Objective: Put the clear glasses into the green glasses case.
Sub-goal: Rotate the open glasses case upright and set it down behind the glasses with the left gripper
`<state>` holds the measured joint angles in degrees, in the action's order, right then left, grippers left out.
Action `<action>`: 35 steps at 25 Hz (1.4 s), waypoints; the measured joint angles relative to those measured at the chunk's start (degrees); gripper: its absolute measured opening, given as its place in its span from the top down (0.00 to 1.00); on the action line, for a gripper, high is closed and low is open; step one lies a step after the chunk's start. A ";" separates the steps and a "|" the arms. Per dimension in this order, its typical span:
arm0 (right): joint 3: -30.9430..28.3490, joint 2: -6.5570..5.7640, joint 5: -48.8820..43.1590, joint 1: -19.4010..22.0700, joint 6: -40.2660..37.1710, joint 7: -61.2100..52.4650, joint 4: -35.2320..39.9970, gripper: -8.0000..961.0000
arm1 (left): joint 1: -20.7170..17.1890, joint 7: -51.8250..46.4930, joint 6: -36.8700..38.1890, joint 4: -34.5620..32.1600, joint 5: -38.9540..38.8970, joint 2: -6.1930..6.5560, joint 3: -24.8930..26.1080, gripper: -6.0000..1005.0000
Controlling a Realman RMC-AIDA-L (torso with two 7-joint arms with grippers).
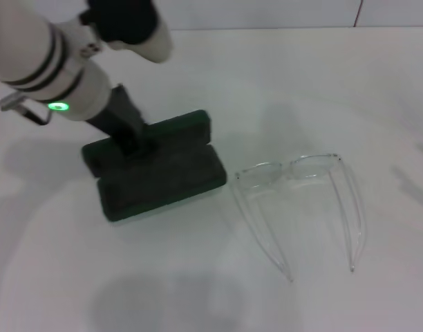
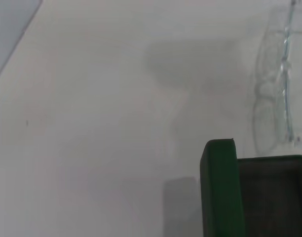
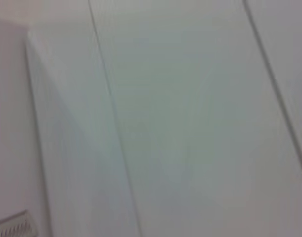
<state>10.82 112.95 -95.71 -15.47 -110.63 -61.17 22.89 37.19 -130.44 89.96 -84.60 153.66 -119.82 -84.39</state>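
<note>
Seen from the head camera, the green glasses case [image 1: 156, 169] lies open on the white desk [image 1: 198, 277], its dark lining facing up and its lid standing behind, while the left gripper [image 1: 132, 142] reaches down from the upper left and meets the case at the lid's edge; whether its fingers are apart or pressed together cannot be told from here. The clear glasses [image 1: 301, 200] rest on the desk just to the right of the case, apart from it, lenses toward the far side and both long arms unfolded, pointing toward the robot. In the left wrist view, a corner of the green glasses case [image 2: 217, 187] fills the lower right corner of the picture, the raised green edge standing beside the dark lined inside, with the clear glasses [image 2: 274, 94] lying faintly on the pale desk [image 2: 92, 123] beyond it. The right wrist view shows only pale flat panels [image 3: 190, 123] with thin dark seams and a small ridged patch at the lower left; the right gripper appears in none of the three pictures
</note>
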 joint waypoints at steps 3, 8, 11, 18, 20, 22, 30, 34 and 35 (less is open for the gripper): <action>-2.34 0.00 0.01 1.10 -2.19 1.25 -0.59 0.20 | 0.33 -0.21 -3.93 -0.03 1.26 -0.03 -5.43 0.79; -2.47 0.21 0.01 1.90 -2.94 1.42 -0.76 0.20 | 0.62 -0.28 -7.43 0.70 3.37 -0.03 -10.39 0.79; -2.55 0.26 0.01 2.41 -3.22 1.81 -1.21 0.20 | 1.93 -0.35 -8.64 1.90 3.17 -0.08 -12.19 0.79; -2.65 0.26 -0.04 2.67 -3.45 2.29 -1.36 0.20 | 3.55 -2.24 -10.50 2.52 1.23 -0.40 -16.98 0.78; -2.54 0.25 -0.04 2.57 -3.45 2.41 -1.36 0.20 | 3.91 -3.22 -11.13 2.52 1.20 -0.41 -18.55 0.78; -2.39 0.25 -0.18 2.29 -3.42 2.81 -1.39 0.20 | 4.05 -3.77 -11.95 2.52 1.20 -0.45 -20.16 0.78; -2.25 0.25 -0.40 2.38 -3.25 3.10 -1.45 0.20 | 6.04 -5.49 -15.13 3.92 0.23 -0.50 -24.43 0.78; -2.49 0.25 -0.44 2.82 -3.31 3.47 -1.65 0.20 | 7.11 -5.20 -17.08 5.69 -0.28 -0.50 -25.52 0.78; -2.52 0.25 -0.44 2.92 -3.33 3.57 -1.79 0.20 | 7.17 -5.12 -17.47 5.85 -0.28 -0.50 -25.61 0.78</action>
<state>8.30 113.20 -96.15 -12.55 -113.96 -57.61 21.11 44.36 -135.56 72.49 -78.75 153.38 -120.32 -110.00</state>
